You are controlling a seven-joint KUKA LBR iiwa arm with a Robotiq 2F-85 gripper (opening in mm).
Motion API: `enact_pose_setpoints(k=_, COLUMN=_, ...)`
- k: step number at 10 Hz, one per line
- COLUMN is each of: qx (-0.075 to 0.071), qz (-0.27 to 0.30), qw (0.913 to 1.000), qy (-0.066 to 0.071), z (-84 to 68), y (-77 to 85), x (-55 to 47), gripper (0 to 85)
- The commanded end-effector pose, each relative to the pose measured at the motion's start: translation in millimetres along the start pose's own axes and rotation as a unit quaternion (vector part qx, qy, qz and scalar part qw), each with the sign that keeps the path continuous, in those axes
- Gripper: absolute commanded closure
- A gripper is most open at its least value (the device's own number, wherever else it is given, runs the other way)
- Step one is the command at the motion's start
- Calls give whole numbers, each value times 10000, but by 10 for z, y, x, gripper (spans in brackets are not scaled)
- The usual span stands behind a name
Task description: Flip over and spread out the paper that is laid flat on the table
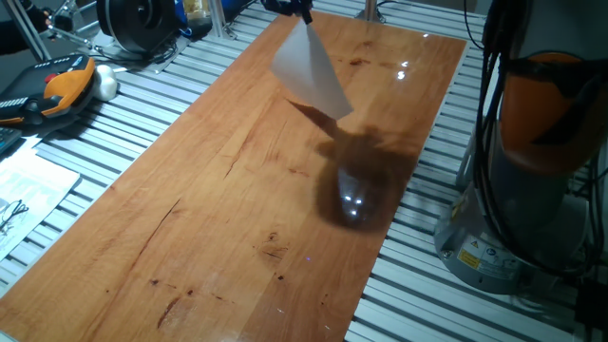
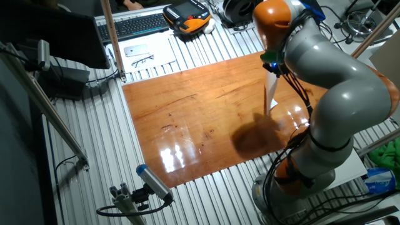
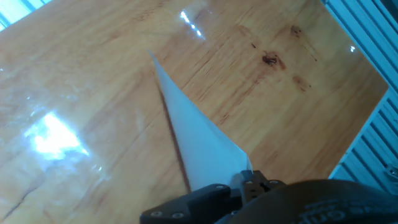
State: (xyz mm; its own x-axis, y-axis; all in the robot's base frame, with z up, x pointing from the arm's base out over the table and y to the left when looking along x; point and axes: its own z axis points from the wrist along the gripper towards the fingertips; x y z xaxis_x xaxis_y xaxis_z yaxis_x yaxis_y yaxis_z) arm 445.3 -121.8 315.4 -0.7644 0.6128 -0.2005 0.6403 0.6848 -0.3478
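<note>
The paper point(image 1: 310, 69) is a blank-looking white sheet that hangs in the air above the far half of the table point(image 1: 218, 199), casting a dark shadow on the wood. My gripper point(image 1: 293, 8) is shut on its top edge. In the other fixed view the paper point(image 2: 270, 95) shows nearly edge-on below the gripper point(image 2: 272, 66), over the table point(image 2: 187, 106). In the hand view the sheet point(image 3: 196, 146) hangs down from the fingers point(image 3: 249, 184) toward the table point(image 3: 93, 74). No printed text is visible on it.
A grey slatted metal surface point(image 1: 142, 95) surrounds the table. An orange-black pendant point(image 1: 59, 87) and a printed sheet with spectacles point(image 1: 27, 190) lie at the left. The arm's base point(image 1: 532, 161) with cables stands at the right. A keyboard point(image 2: 134, 25) lies beyond the table.
</note>
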Motion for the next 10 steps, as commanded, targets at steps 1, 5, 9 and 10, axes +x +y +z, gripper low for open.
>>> enact_pose_setpoints(k=1, qx=46, qz=-13, qw=10000, qy=-41, z=6, y=2, x=38, gripper=850)
enact_pose_setpoints(k=5, qx=102, qz=-103, qw=9999, qy=3, z=21, y=5, x=100, gripper=850)
enact_pose_setpoints(k=9, qx=151, qz=-246, qw=9994, qy=-192, z=31, y=8, x=79, gripper=850)
enact_pose_setpoints(k=10, qx=251, qz=-537, qw=9980, qy=-201, z=31, y=8, x=79, gripper=850)
